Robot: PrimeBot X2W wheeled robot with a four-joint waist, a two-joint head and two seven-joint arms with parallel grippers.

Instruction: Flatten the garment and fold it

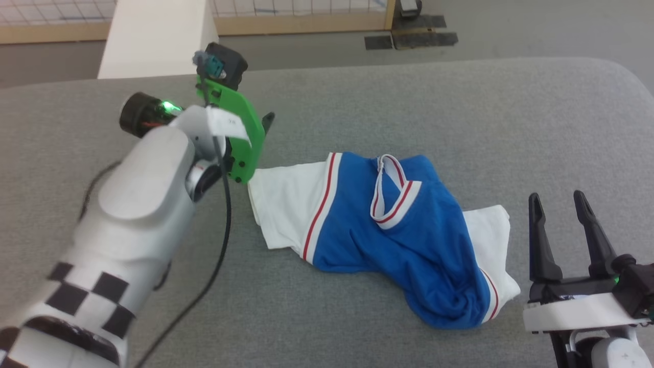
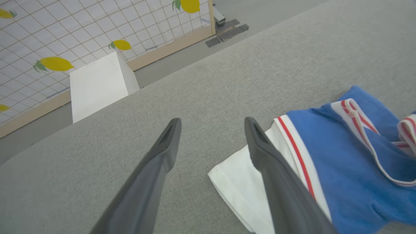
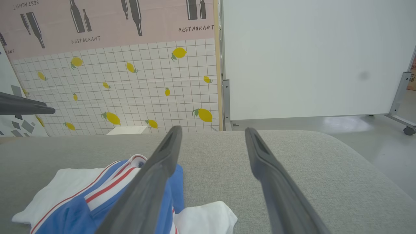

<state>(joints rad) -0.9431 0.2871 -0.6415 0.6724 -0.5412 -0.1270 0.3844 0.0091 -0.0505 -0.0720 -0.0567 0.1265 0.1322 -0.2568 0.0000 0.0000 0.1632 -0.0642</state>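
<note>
The garment point(image 1: 388, 235) lies crumpled on the grey table point(image 1: 460, 117): a royal-blue jersey with white sleeves and red-and-white striped trim at collar and sleeve seams. My left gripper point(image 2: 211, 125) hovers open over the table beside the left white sleeve point(image 2: 240, 185), nothing between its fingers. In the head view its forearm and green mount point(image 1: 240, 133) sit just left of that sleeve point(image 1: 286, 204). My right gripper point(image 1: 557, 202) stands open at the lower right, a little right of the other white sleeve point(image 1: 490, 230). The right wrist view has the garment point(image 3: 81, 201) left of the open gripper point(image 3: 211, 131).
A white box point(image 1: 153, 36) stands beyond the table's far left edge, before a lemon-patterned tiled wall point(image 2: 65, 35). Dark mats point(image 1: 409, 36) lie on the floor behind. The table's right end curves off point(image 3: 357, 156) toward bare floor and a white partition point(image 3: 308, 58).
</note>
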